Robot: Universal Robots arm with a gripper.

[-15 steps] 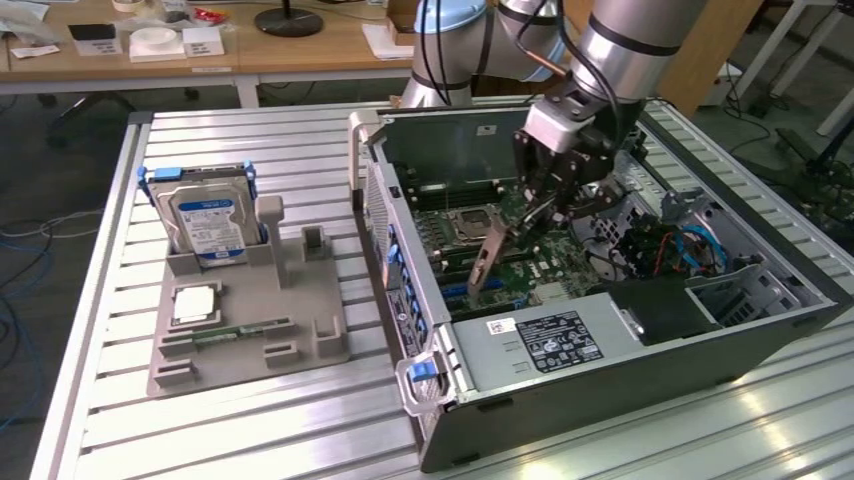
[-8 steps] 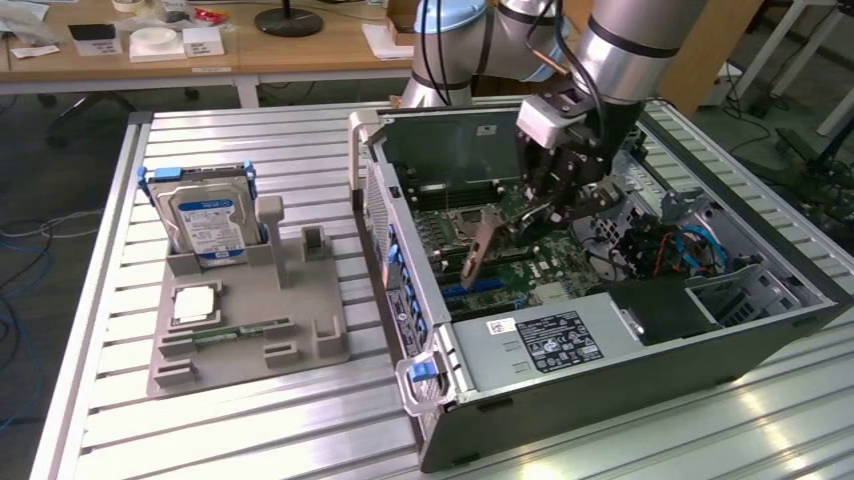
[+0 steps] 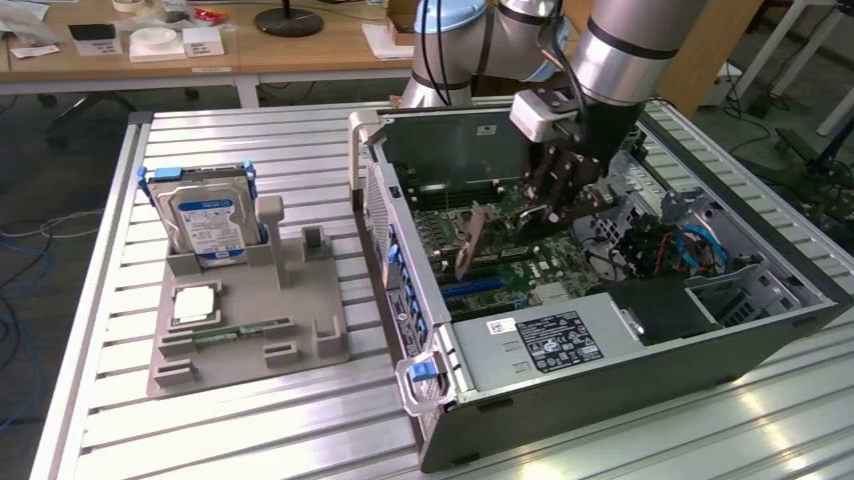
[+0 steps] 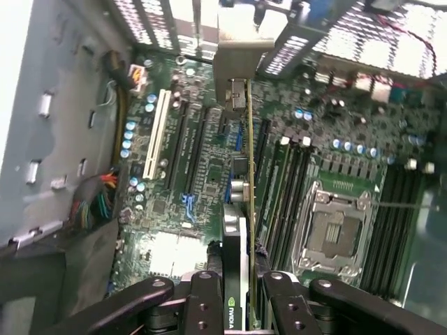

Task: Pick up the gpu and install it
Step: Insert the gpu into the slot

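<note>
- Inside the open computer case (image 3: 601, 345), right of centre in the exterior view, gripped the gpu (image 3: 469, 240) with the fingers (image 3: 551, 190) clamped on its two flat faces.
- Hung the card tilted over the green motherboard (image 3: 514, 275), with the pale bracket end nearest the case's perforated rear wall; could not tell whether the lower edge touched a slot.
- Through the wrist view, saw the gpu edge-on between the two black fingers, with an NVIDIA label (image 4: 234, 310) just beside one of them.
- Noted on the board a white slot (image 4: 155, 132) next to long black slots on one side of the card, and a square processor socket (image 4: 335, 223) on the other.
- Toward the exterior view's left, found a grey holder (image 3: 254, 345) on the ribbed metal desk (image 3: 107, 400), just beside the case.
- Found in that holder a silver hard drive (image 3: 203, 225) with a blue label, upright at the far end, and a slim green memory stick (image 3: 240, 331) lying flat.
</note>
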